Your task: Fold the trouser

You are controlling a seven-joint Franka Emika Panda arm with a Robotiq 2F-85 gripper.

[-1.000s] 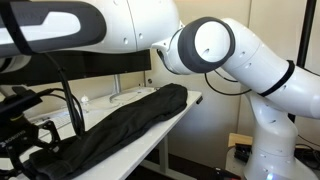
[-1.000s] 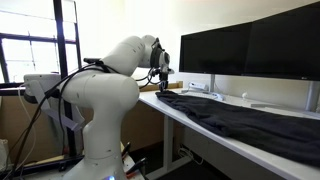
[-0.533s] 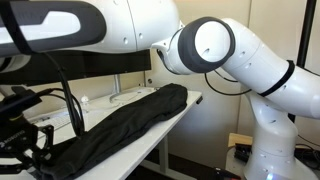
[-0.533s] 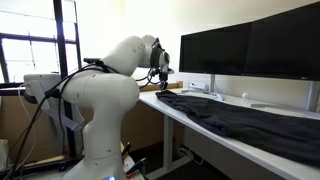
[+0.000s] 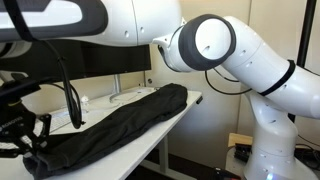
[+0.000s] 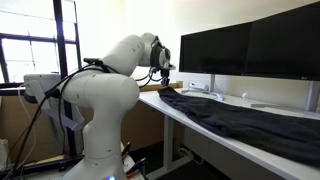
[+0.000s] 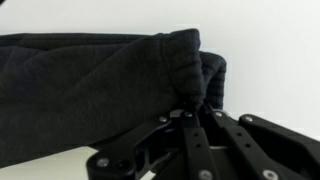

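Note:
The black trouser (image 5: 120,125) lies stretched along the white desk (image 5: 150,142), limp and wrinkled. In the other exterior view the trouser (image 6: 250,122) runs from the desk's far left corner toward the right. My gripper (image 6: 163,84) sits at that corner end of the garment. In the wrist view the gripper (image 7: 190,110) is shut, its fingers (image 7: 206,140) pinching the ribbed hem of the trouser (image 7: 90,90). The pinched end (image 6: 170,95) rises slightly off the desk (image 6: 205,128). Close to the camera in an exterior view the gripper (image 5: 28,135) shows as a dark, blurred shape.
Two black monitors (image 6: 250,45) stand along the back of the desk, just behind the trouser. White flat items (image 5: 128,97) lie beside the garment near the monitor base. A flat wooden piece sits on the stand by the robot base (image 5: 270,150).
The jaws have closed on the trouser's hem. The gripper and the pinched end have risen slightly; the rest of the garment lies as before.

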